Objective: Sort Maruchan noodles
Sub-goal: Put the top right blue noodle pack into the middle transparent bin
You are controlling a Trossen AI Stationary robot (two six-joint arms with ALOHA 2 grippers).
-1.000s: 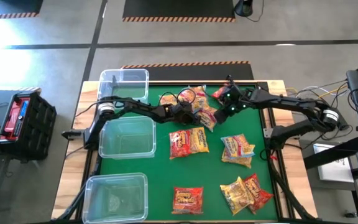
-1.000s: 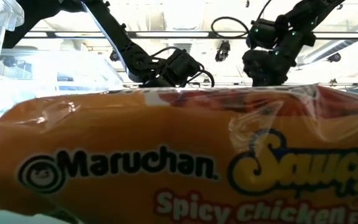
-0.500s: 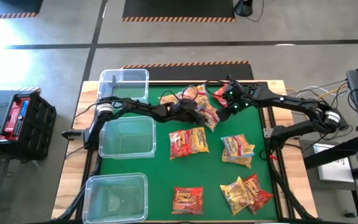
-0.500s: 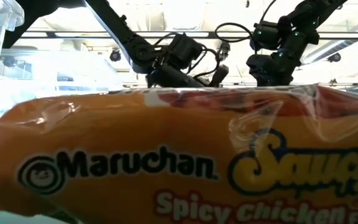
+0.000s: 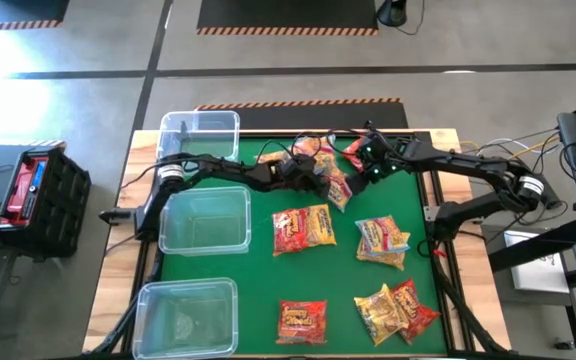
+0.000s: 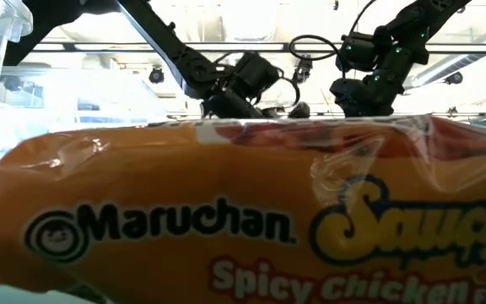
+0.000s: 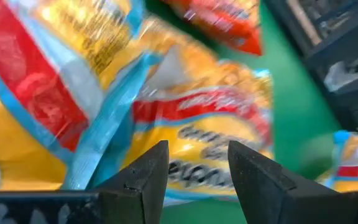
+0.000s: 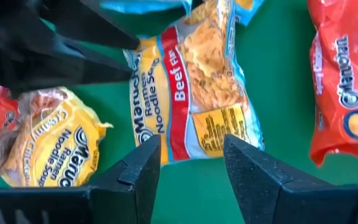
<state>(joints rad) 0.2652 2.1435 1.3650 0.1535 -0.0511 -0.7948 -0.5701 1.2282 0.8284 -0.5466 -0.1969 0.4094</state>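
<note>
Maruchan noodles [image 5: 304,229] lie scattered over the green counter [image 5: 260,300], none yet sorted: the three clear bins [image 5: 204,222] along the counter's left edge hold no packets. Loose packets sit mid-counter and toward the near right corner, with a cluster at the far edge. Both arms work that cluster: the left gripper [image 7: 197,169] hovers with jaws apart over a yellow packet [image 7: 216,137], and the right gripper [image 8: 191,163], jaws apart, hangs above the beef-flavour packet [image 8: 194,93]. Judged so, nearly all sorting remains.
</note>
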